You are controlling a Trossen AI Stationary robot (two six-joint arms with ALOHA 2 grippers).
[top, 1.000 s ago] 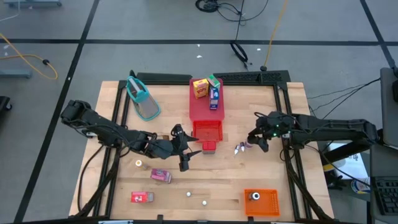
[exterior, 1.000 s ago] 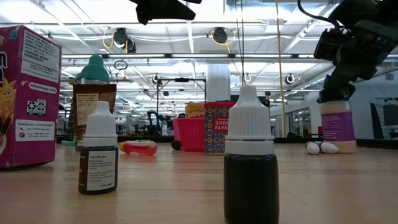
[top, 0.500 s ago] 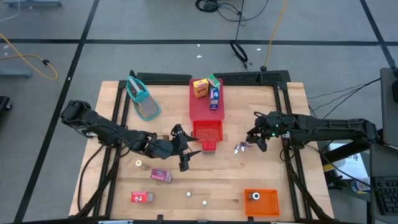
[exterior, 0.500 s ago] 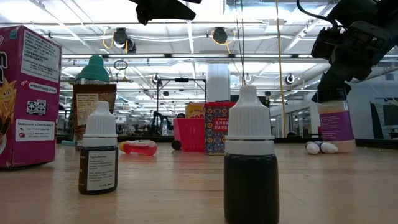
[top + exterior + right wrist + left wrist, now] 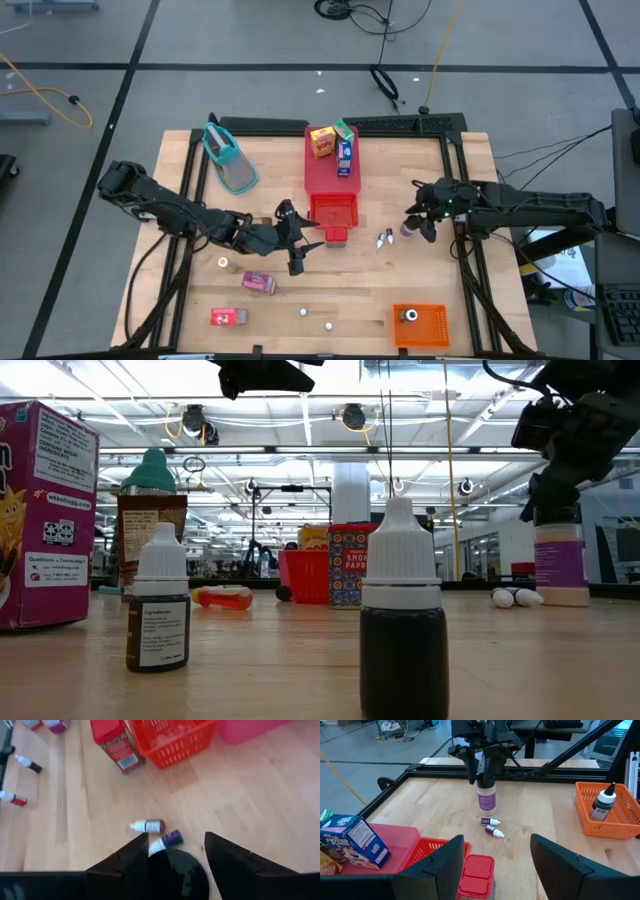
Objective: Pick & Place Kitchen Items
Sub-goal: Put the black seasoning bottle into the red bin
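Purple-labelled bottle [image 5: 487, 800] stands upright on the desk [image 5: 430, 280] beside two fallen droppers [image 5: 492, 826], my right pincer [image 5: 481, 772] straddling its cap, fingers not visibly clamped, so grasp step: next, close squarely and lift; left pincer [image 5: 495, 865] waits open near the red basket [image 5: 333, 211].

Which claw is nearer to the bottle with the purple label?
Right. The right claw grips the cap of the purple-label bottle, standing directly over it. The left claw hovers open far across the table, beyond the red basket.
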